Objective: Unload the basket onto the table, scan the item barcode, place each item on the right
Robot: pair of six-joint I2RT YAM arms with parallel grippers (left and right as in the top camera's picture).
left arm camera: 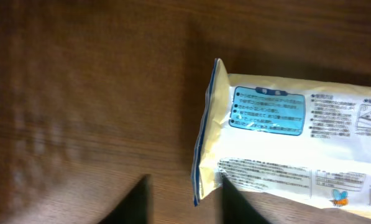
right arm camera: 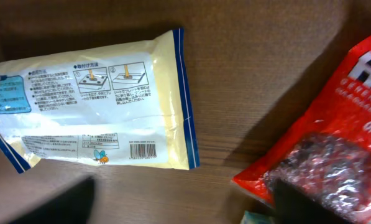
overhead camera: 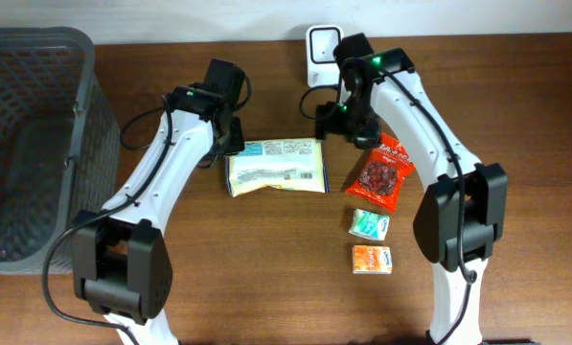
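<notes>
overhead / surface (overhead camera: 515, 115): brown wood grain; carries every item.
overhead / yellow packet (overhead camera: 276, 166): lies flat at centre between the two arms, long side running left to right, printed face up.
overhead / left end effector (overhead camera: 230, 137): over the packet's left end; jaw gap cannot be read from this view.
overhead / right end effector (overhead camera: 348, 123): just beyond the packet's right far corner, between packet and scanner; gap also unreadable here.
overhead / scanner (overhead camera: 323, 53): white unit at the far edge, centre; apart from the yellow packet.
overhead / red packet (overhead camera: 381, 172): just right of the yellow packet, partly under the right arm.
overhead / teal sachet (overhead camera: 370, 223), orange sachet (overhead camera: 372, 259): on the near side of the red packet, one after the other, not touching.
overhead / basket (overhead camera: 36, 57): dark mesh, far left.
left wrist / yellow packet: left sealed end and a blue text panel in view, flat on the wood.
left wrist / fingers (left arm camera: 135, 205): two blurred dark tips standing apart at the bottom edge; the packet's end seal lies between them, unclamped; contact cannot be told.
right wrist / yellow packet: right end in view, blue edge stripe; small barcode (right arm camera: 145, 151) near its lower margin, facing up.
right wrist / fingers (right arm camera: 61, 205): set wide apart, nothing between them.
right wrist / red packet: at right, bare wood between it and the yellow packet.
</notes>
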